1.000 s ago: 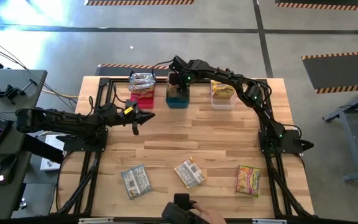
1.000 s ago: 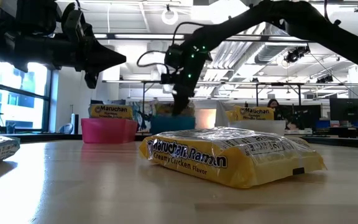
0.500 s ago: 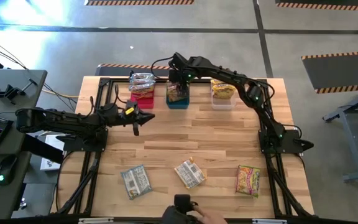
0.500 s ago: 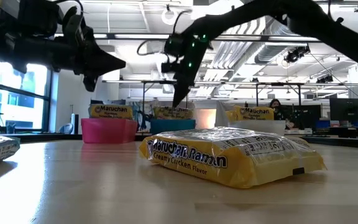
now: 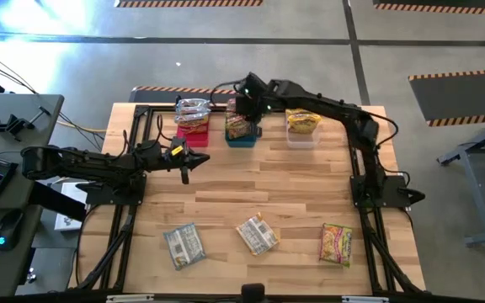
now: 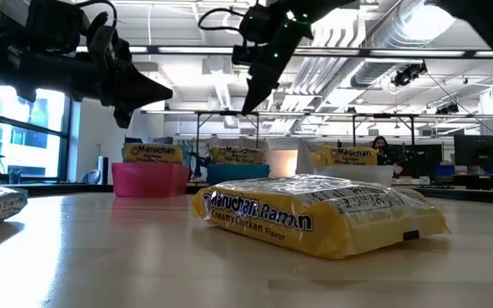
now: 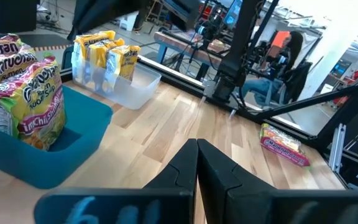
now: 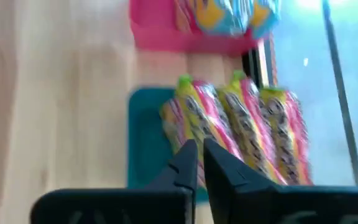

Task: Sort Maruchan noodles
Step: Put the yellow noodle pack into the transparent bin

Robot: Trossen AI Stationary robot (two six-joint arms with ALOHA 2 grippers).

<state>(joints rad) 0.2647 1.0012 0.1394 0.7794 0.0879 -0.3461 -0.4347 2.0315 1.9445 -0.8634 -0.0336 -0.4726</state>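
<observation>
The right pincer (image 5: 244,108) is closed and empty above the blue bin (image 5: 241,137). Swinging low, it could knock the standing Maruchan noodles (image 8: 241,134) over.

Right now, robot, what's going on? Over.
Right tool shut, empty, above blue bin. Left tool shut, waiting mid-table. Three noodle packets unsorted up front. Nothing blocking.

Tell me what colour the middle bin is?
The middle bin is blue; the left wrist view shows it best.

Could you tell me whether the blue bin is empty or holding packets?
Holding packets: the blue bin has three yellow-and-pink noodle packets standing upright inside.
</observation>
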